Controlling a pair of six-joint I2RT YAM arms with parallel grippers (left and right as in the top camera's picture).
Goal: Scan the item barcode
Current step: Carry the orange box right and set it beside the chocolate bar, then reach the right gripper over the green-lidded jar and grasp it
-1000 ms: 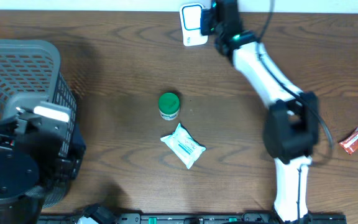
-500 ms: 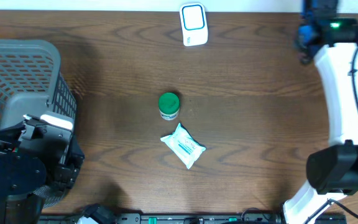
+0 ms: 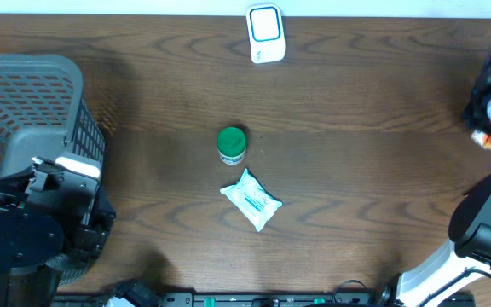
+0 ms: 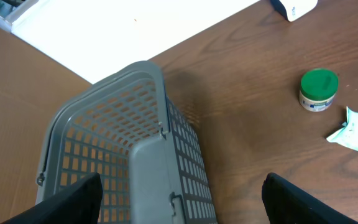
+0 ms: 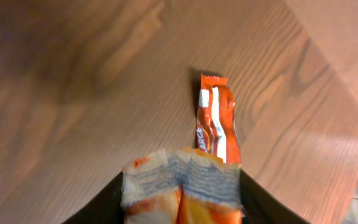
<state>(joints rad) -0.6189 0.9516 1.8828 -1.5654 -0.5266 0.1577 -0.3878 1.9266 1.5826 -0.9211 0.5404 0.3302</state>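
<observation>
Clearly the right gripper [image 5: 178, 194] is clamped on the held packet [image 5: 188, 177], a crinkly foil wrapper, orange with a pale, ribbed crimp seam along its top edge. It is pinched between two dark fingers [image 5: 101, 208] that run off the bottom of the right wrist view, so how much wrapper lies below the seam is hidden. Just past it a second packet [image 5: 216, 118] lies flat on the table [image 5: 73, 93]: a slim, glossy orange strip with a white band of print too blurred to read.

From overhead this gripper sits far to the right of the jar [image 3: 232, 145], a dark blur on a white arm, cut by the picture's edge. A speck of orange [image 3: 482, 139] shows beside it, and which packet that is cannot be told.

The jar is a short round tub with a smooth green lid and a white labelled side. Just beside the jar, on its near side, lies the pouch [image 3: 251, 199], soft, white and crumpled, with teal print. Beyond the jar, at the table's far edge, sits the scanner [image 3: 264, 34], a white block with rounded corners and a blue-framed face. Well to the jar's left is the basket [image 3: 24, 94], grey plastic slotted in a lattice, with a solid handle bar. The left gripper [image 4: 182, 183] hangs over it, jaws spread wide and nothing between them; only parts of its black fingers [image 4: 73, 199] show at the bottom corners of the left wrist view. The table is dark brown wood with wavy grain
</observation>
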